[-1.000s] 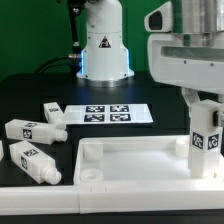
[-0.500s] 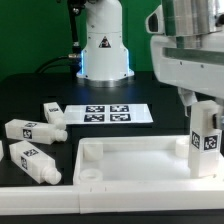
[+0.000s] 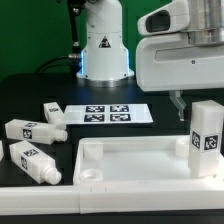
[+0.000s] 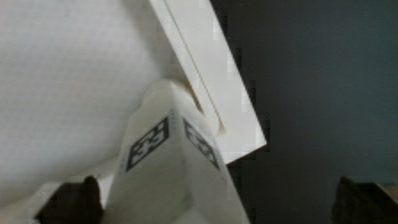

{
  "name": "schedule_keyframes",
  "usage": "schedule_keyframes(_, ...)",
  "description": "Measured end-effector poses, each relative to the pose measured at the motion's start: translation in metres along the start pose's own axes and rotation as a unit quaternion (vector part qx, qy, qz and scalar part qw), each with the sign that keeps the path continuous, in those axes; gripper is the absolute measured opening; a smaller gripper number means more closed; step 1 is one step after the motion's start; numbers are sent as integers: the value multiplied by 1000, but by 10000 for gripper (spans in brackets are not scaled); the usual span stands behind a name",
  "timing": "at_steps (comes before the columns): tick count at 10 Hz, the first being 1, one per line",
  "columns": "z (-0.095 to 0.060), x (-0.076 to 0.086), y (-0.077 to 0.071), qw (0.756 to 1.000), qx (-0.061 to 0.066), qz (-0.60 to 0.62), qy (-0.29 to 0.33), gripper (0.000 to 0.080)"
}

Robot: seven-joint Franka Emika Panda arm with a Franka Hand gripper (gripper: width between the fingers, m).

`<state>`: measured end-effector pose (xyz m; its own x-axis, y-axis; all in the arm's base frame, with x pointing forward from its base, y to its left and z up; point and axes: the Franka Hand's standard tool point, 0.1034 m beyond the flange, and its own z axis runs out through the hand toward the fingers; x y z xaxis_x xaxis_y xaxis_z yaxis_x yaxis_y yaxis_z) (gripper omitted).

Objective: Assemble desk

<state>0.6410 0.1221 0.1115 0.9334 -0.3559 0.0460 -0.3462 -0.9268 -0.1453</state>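
The arm's base [image 3: 103,30] is a smooth, rounded white column with a black triangular sticker [image 3: 101,44] on its front. A band of blue light [image 3: 90,68] glows around its foot, and a thin dark cable [image 3: 72,28] hangs beside it. The wrist end [image 3: 185,60] is a big, boxy, pale grey-white housing with softly rounded corners, topped by a curved white shell [image 3: 165,18] with a darker seam along its edge. The wrist view shows the two fingers [image 4: 79,203] only as dark, blurred tips with no markings that can be made out.
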Motion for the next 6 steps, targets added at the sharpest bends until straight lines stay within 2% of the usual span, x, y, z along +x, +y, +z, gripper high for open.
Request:
schedule_keyframes(1,-1,1,1,999,-4,-46,1,649)
schedule_keyframes(2,-6,6,3,980,-19,-200,8,649)
schedule_keyframes(3,-6,8,5,971,-18,-237,7,649)
schedule_keyframes(4,-5,7,5,976,-18,-217,7,649)
schedule_keyframes(5,-5,7,5,978,-19,-210,7,560)
schedule_keyframes(6,-5,7,5,978,-19,-210,7,377)
